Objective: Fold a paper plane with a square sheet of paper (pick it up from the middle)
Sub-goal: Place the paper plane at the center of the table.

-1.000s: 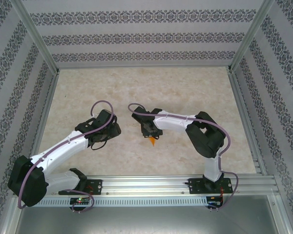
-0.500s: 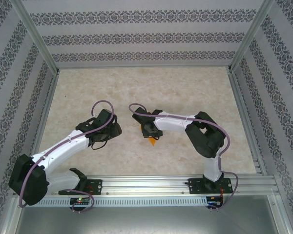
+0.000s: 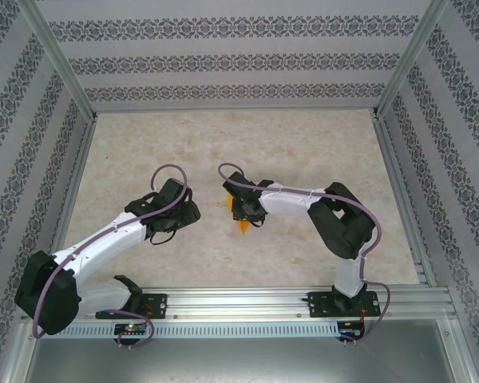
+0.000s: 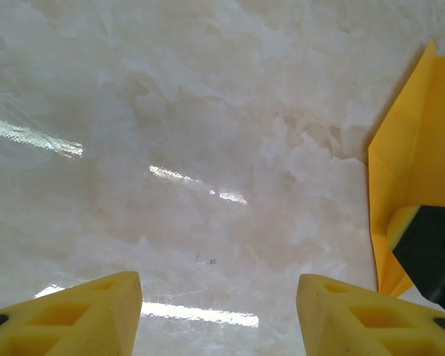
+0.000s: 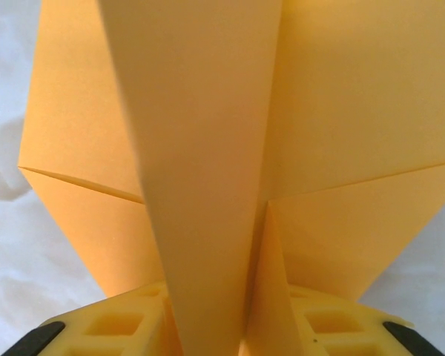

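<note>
Marble table [image 3: 303,144]: right gripper [image 3: 243,217] has carried paper plane [image 3: 244,228] slightly farther

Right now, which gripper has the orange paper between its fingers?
The right gripper: a fold of the paper plane stands between its fingers. The left gripper is open over bare table.

The paper plane [image 3: 243,227] is largely covered by the right gripper [image 3: 241,216] (orange tips protrude); it is cropped in both wrist views.
</note>
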You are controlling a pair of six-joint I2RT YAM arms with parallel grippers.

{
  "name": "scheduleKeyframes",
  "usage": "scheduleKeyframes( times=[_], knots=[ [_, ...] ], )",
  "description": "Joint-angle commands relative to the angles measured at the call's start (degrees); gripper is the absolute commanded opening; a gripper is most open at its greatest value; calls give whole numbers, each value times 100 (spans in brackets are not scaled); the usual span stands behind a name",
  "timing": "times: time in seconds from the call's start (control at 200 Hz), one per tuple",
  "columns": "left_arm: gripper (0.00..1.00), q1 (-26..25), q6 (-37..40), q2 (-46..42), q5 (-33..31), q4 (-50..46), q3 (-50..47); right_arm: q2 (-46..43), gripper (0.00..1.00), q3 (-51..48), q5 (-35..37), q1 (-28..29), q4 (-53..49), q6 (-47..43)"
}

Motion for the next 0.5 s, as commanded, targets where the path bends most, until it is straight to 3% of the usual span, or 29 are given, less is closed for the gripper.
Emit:
scheduleKeyframes(
  times=[0.0, 0.125, 0.205, 0.41, 0.495],
  knots=[
    [59, 71, 181, -23, -63, 163, 92, 479, 41, -83, -167, 80, -279, -36],
    [59, 76, 310, -125, -278, 98, 115, -101, 48, 343, 189, 64, -825, -390],
    [61, 76, 416, -192, -471, 19, 169, -502, 60, 565, 360, 54, -1067, -621],
    [67, 76, 659, -449, -946, -31, 200, -1695, 76, 706, 665, 54, -1272, -982],
    [75, 79, 745, -511, -1210, -96, 232, -2271, 82, 559, 1323, 18, -1390, -1020]
  ],
)
